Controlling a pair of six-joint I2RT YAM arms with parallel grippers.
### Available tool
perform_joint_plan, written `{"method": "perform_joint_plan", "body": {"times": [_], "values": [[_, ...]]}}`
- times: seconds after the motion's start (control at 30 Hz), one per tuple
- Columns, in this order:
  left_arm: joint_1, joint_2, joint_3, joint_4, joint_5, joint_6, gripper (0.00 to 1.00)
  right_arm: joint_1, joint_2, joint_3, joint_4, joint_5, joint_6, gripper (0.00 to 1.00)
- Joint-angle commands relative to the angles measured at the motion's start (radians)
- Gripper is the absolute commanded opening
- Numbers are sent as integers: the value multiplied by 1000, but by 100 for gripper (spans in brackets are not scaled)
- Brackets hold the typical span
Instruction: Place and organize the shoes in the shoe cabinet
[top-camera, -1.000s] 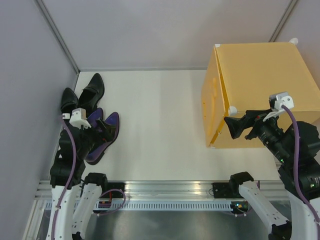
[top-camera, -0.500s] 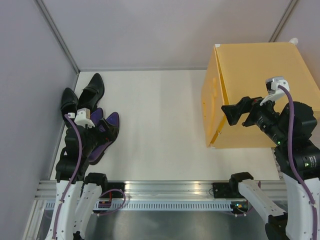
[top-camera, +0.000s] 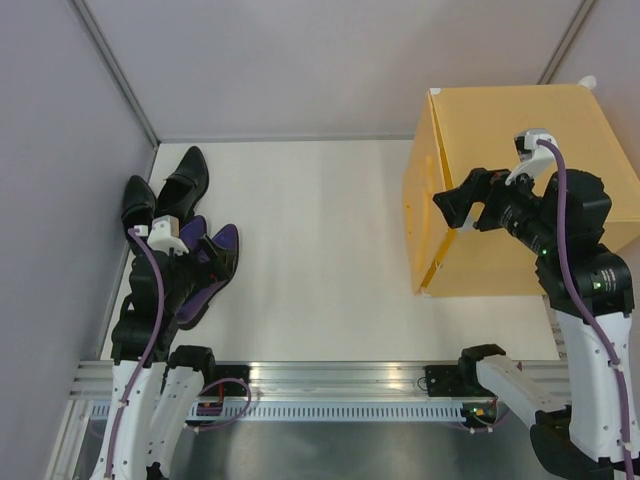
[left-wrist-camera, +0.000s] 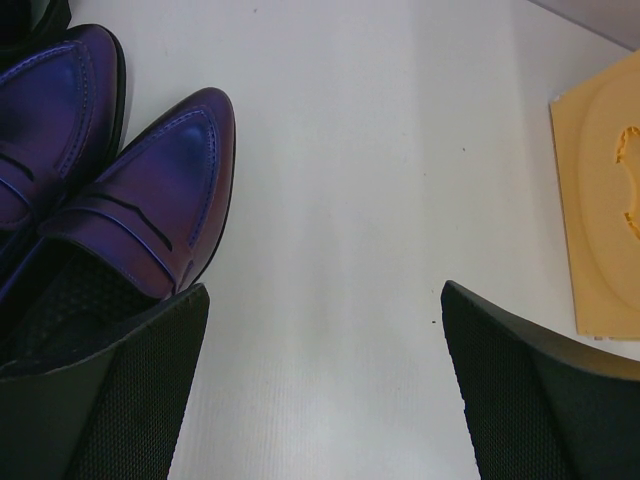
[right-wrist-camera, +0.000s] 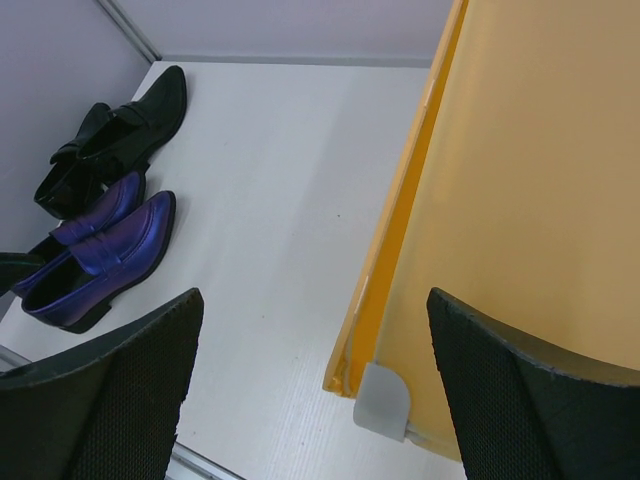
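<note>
Right now your left gripper (left-wrist-camera: 325, 295) hangs with its jaws spread wide just over the purple shoes (left-wrist-camera: 150, 190), gripping nothing. Those shoes lie side by side at the left edge of the worktop (top-camera: 320, 220), toes pointing away from you. The black shoes (top-camera: 165, 185) sit just behind them, toward the far left corner. The yellow cabinet (top-camera: 520, 130) stands at the right edge. Your right gripper (right-wrist-camera: 315, 300) hovers over the cabinet's left side, jaws wide and empty.
</note>
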Motion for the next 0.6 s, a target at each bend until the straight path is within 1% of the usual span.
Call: {"method": "perform_joint_plan", "body": {"times": [0.0, 0.17, 0.27, 0.3, 0.57], "values": [[-3, 3, -2, 42, -11, 28, 100, 29, 61, 76, 41, 15, 8, 96], [-3, 4, -2, 42, -17, 31, 100, 124, 164, 145, 35, 176, -12, 96], [-2, 3, -4, 42, -20, 31, 100, 203, 237, 167, 36, 284, -14, 96], [-2, 3, -4, 41, -22, 34, 100, 214, 247, 170, 39, 342, -14, 96], [-2, 1, -4, 41, -17, 37, 100, 254, 311, 180, 22, 471, -29, 96]]}}
